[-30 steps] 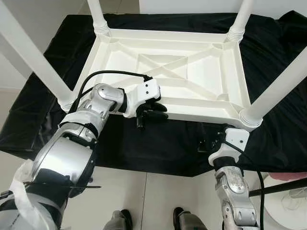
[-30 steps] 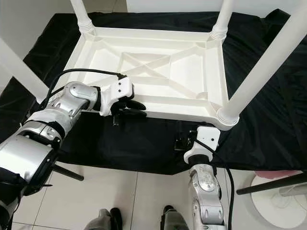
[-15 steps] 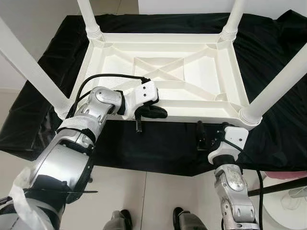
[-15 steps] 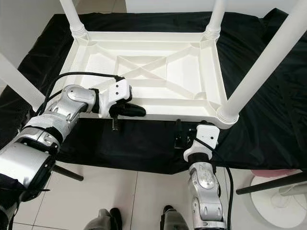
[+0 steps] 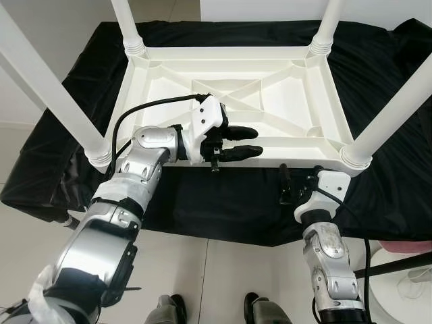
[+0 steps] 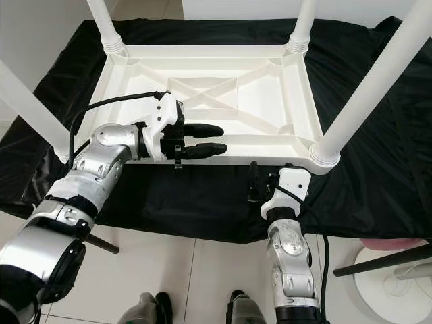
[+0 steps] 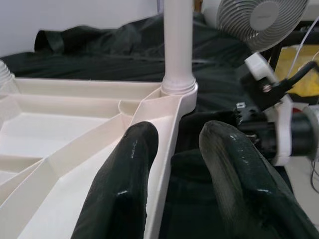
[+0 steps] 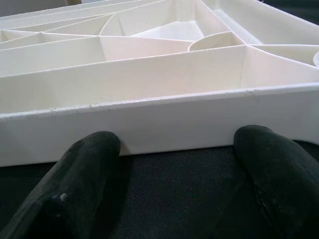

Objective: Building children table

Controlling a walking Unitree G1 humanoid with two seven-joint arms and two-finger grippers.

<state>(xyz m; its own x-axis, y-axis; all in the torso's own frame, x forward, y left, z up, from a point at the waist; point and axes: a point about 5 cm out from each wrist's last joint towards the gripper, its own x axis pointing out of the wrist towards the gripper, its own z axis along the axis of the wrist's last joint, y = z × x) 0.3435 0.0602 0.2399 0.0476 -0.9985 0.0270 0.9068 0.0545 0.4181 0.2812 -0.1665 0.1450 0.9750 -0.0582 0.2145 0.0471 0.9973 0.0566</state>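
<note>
Black cloth (image 5: 378, 88) over the counter, presumably to protect the plastic and stop sliding. White plastic children's table (image 5: 236, 101) upside down on it, underside ribs up, all four legs (image 5: 388, 115) fitted in the corner sockets and pointing up; looked like assembly mostly done, flip to upright likely next.

Left gripper (image 5: 236, 143) at the near long rim (image 6: 256, 158), roughly mid-length toward the left side. Jaws spread, held in the air above the rim. Not clamped yet as far as visible. Placement reads as setup for a rim pinch to lift or turn.

Right gripper (image 5: 289, 185) low at the cloth edge, just below the near right corner leg socket. Jaws spread, both fingertips (image 8: 94, 149) facing the outer rim face, close to it or touching, nothing between them. Probably staged to brace or take the second grip point.

Fan (image 7: 264, 20) beyond the counter in the left wrist view.
</note>
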